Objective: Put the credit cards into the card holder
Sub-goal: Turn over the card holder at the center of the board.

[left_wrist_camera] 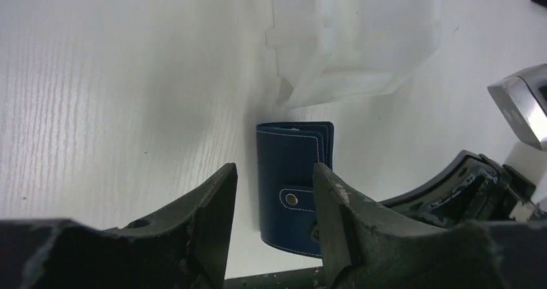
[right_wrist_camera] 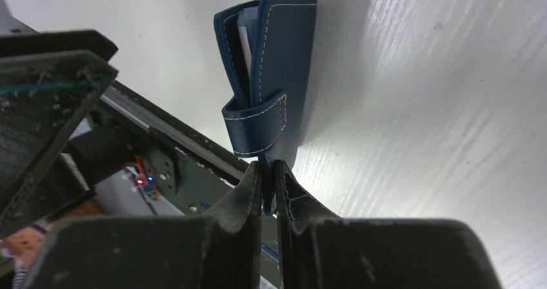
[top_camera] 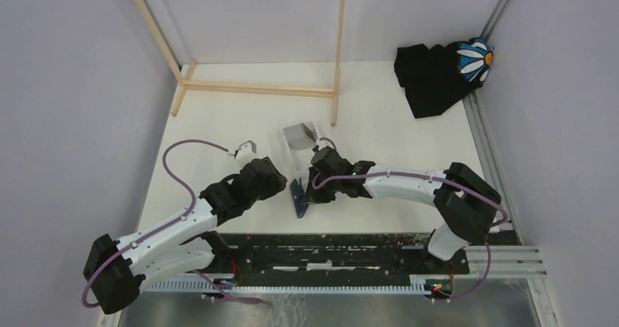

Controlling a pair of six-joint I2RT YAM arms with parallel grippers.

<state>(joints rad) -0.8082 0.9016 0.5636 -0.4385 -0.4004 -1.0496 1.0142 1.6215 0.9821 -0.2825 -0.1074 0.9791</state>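
The navy-blue card holder (right_wrist_camera: 277, 63) stands on edge on the white table, folded, its snap strap (right_wrist_camera: 257, 129) looped across the fold. My right gripper (right_wrist_camera: 268, 168) is shut on the holder's near edge. A pale credit card edge (right_wrist_camera: 244, 36) shows inside the fold; no other credit cards are in view. In the left wrist view the card holder (left_wrist_camera: 291, 173) lies just beyond my left gripper (left_wrist_camera: 274, 169), which is open with nothing between its fingers. From above, the card holder (top_camera: 300, 199) sits between the left gripper (top_camera: 281, 182) and the right gripper (top_camera: 315, 188).
A clear plastic box (top_camera: 299, 134) stands just behind the holder, close to both grippers. A wooden frame (top_camera: 255, 87) crosses the back of the table. Black cloth with a daisy print (top_camera: 438, 75) lies at the back right. The black base rail (top_camera: 328, 250) runs along the near edge.
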